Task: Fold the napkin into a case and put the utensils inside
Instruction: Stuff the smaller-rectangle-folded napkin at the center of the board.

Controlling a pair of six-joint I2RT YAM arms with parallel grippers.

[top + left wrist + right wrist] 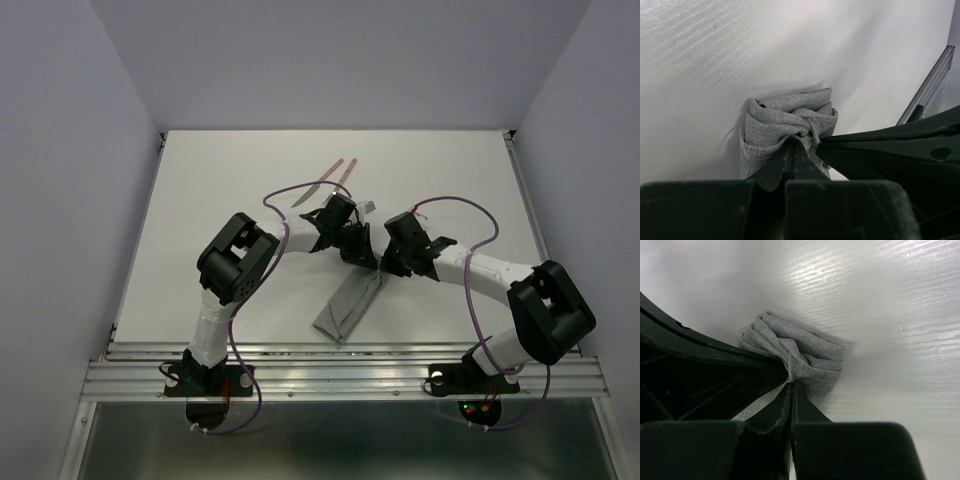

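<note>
One grey napkin (347, 308), folded into a narrow strip, lies in the middle of the surface (230, 180). The left jaws and the right jaws each pinch its bunched far end. Two utensils (348, 171) lie farther back, apart from it.

1. White tabletop (200, 200) fills the top view, and up close on the left wrist view it shows a faint streaky grain (715, 50).
2. Dead centre, the grey napkin (345, 308) lies as a long narrow strip, running diagonally from near the front edge toward the middle.
3. Its far end is bunched into crumpled folds (785, 120) (805, 352).
4. Further back, two slim utensils (330, 169) with pinkish handles lie side by side on bare surface, well apart from the cloth.
5. Metal rails (340, 375) run along the near edge.
</note>
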